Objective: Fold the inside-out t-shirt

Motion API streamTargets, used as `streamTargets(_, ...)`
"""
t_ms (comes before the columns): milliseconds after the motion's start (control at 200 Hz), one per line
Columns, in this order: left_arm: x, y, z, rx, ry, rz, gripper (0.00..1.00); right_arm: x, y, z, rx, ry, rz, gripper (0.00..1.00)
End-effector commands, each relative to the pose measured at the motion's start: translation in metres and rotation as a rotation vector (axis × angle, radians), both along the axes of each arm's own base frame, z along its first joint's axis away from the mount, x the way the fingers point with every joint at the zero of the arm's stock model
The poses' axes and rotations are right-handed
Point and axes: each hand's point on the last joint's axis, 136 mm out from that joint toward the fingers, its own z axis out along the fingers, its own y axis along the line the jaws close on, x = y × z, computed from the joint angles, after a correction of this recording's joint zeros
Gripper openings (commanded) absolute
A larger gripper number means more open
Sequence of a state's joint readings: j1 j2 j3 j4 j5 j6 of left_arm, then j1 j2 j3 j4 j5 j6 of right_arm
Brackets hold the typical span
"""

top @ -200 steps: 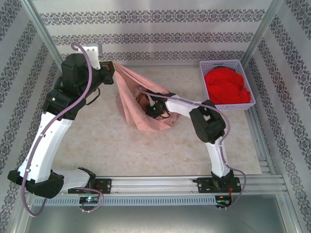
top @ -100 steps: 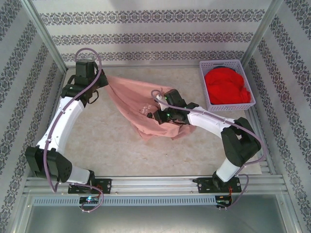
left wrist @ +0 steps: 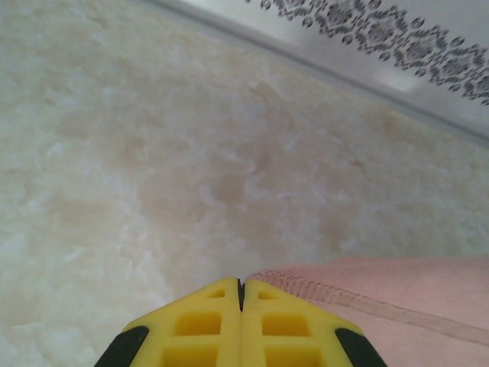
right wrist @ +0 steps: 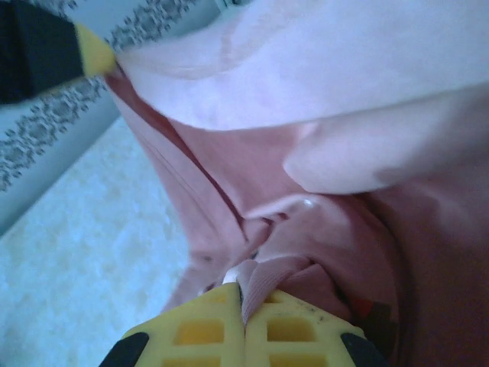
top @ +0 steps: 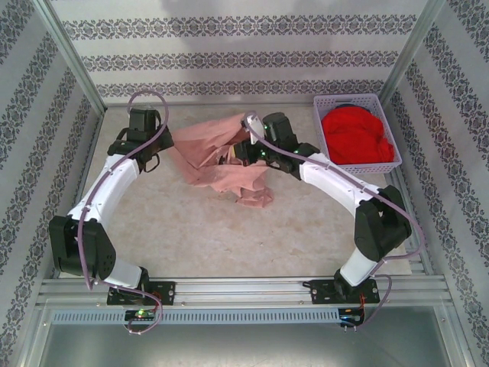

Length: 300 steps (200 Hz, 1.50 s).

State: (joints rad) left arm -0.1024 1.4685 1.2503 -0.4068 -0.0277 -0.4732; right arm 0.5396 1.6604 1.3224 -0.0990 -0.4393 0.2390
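The inside-out t-shirt [top: 218,174], dusty salmon-pink, hangs bunched between both grippers at the back of the table, its lower part trailing on the tabletop. My left gripper [top: 170,144] is shut at the shirt's left edge. In the left wrist view the yellow fingers [left wrist: 206,321] meet, with the stitched hem [left wrist: 359,304] coming out right beside them. My right gripper [top: 239,150] is shut on the shirt's right side. The right wrist view shows my right gripper [right wrist: 244,294] pinching a ribbed fold of the t-shirt [right wrist: 306,176], with a dark print patch low on the right.
A lavender basket [top: 386,164] at the back right holds a bright red garment [top: 355,136]. The marbled tabletop [top: 229,237] stretches to the metal rail at the near edge. Patterned walls and metal posts close in the back and sides.
The left gripper has moved down and the right one up, and they are closer together. The shirt stayed in about the same place and now hangs more bunched.
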Motion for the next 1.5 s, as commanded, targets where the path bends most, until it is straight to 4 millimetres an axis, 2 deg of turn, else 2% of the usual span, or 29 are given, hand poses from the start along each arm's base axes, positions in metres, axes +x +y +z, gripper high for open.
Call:
streamTargets(0,0.001,0.019,-0.015,0.010,-0.002,0.078,0.00,-0.007,-0.009,0.083,0.165,-0.131,0.063,0.00)
streamTargets(105,-0.015,0.050,-0.065,-0.061,0.080,0.205,0.00,-0.009,-0.042,0.116,0.257,-0.191,0.031,0.00)
streamTargets(165,-0.025,0.061,-0.089,-0.130,0.117,0.256,0.00,-0.009,-0.055,0.119,0.283,-0.198,0.018,0.00)
streamTargets(215,-0.030,0.058,-0.095,-0.144,0.133,0.243,0.00,-0.010,-0.057,0.114,0.281,-0.194,0.027,0.00)
streamTargets(265,-0.032,0.044,-0.092,-0.154,0.130,0.189,0.01,-0.013,-0.052,0.106,0.270,-0.177,0.059,0.00)
streamTargets(300,-0.033,0.032,-0.085,-0.162,0.119,0.149,0.11,-0.016,-0.044,0.100,0.265,-0.160,0.098,0.00)
streamTargets(405,-0.042,-0.008,-0.051,-0.122,0.048,0.015,0.51,-0.023,-0.034,0.085,0.235,-0.148,0.160,0.00)
streamTargets(460,-0.051,-0.027,-0.033,-0.068,0.010,-0.047,0.62,-0.023,-0.034,0.080,0.226,-0.144,0.171,0.00)
streamTargets(540,-0.062,-0.051,-0.014,-0.048,-0.048,-0.130,0.73,-0.024,-0.033,0.072,0.227,-0.126,0.195,0.00)
streamTargets(605,-0.066,-0.079,-0.002,-0.092,-0.109,-0.226,0.75,-0.025,-0.032,0.066,0.225,-0.102,0.206,0.00)
streamTargets(685,-0.071,-0.143,0.012,-0.240,-0.169,-0.474,0.74,-0.024,-0.032,0.060,0.223,-0.087,0.203,0.00)
streamTargets(745,-0.074,-0.179,0.006,-0.307,-0.127,-0.602,0.70,-0.024,-0.033,0.057,0.216,-0.084,0.196,0.00)
streamTargets(824,-0.070,-0.203,-0.011,-0.334,-0.059,-0.672,0.64,-0.024,-0.037,0.059,0.212,-0.096,0.181,0.00)
streamTargets(904,-0.064,-0.220,-0.025,-0.380,-0.018,-0.715,0.64,-0.023,-0.039,0.064,0.215,-0.103,0.171,0.00)
streamTargets(954,-0.051,-0.220,-0.040,-0.354,0.021,-0.682,0.60,-0.025,-0.038,0.069,0.226,-0.107,0.181,0.00)
streamTargets(989,-0.041,-0.220,-0.049,-0.334,0.031,-0.666,0.53,-0.026,-0.037,0.073,0.237,-0.110,0.192,0.00)
streamTargets(1054,-0.013,-0.214,-0.056,-0.317,0.010,-0.605,0.24,-0.032,-0.036,0.084,0.253,-0.125,0.220,0.00)
streamTargets(1094,0.004,-0.208,-0.055,-0.362,-0.005,-0.570,0.06,-0.034,-0.042,0.095,0.255,-0.149,0.217,0.00)
streamTargets(1114,0.011,-0.203,-0.053,-0.395,-0.016,-0.552,0.00,-0.035,-0.047,0.102,0.261,-0.163,0.213,0.00)
streamTargets(1164,0.025,-0.183,-0.048,-0.503,-0.034,-0.473,0.00,-0.039,-0.062,0.126,0.305,-0.196,0.197,0.00)
streamTargets(1214,0.030,-0.158,-0.046,-0.592,-0.048,-0.396,0.00,-0.044,-0.081,0.157,0.359,-0.253,0.164,0.00)
streamTargets(1269,0.026,-0.134,-0.054,-0.624,-0.018,-0.321,0.00,-0.048,-0.099,0.181,0.397,-0.295,0.113,0.00)
streamTargets(1299,0.021,-0.124,-0.060,-0.622,0.004,-0.296,0.00,-0.049,-0.105,0.188,0.405,-0.307,0.079,0.00)
streamTargets(1354,0.007,-0.116,-0.069,-0.590,0.044,-0.276,0.00,-0.048,-0.112,0.190,0.412,-0.306,0.035,0.00)
streamTargets(1394,-0.003,-0.114,-0.074,-0.556,0.071,-0.279,0.00,-0.046,-0.113,0.183,0.409,-0.282,0.014,0.00)
streamTargets(1439,-0.013,-0.113,-0.078,-0.510,0.091,-0.293,0.12,-0.043,-0.112,0.171,0.405,-0.248,0.009,0.00)
streamTargets(1494,-0.026,-0.108,-0.083,-0.422,0.113,-0.288,0.34,-0.038,-0.110,0.151,0.392,-0.202,0.002,0.00)
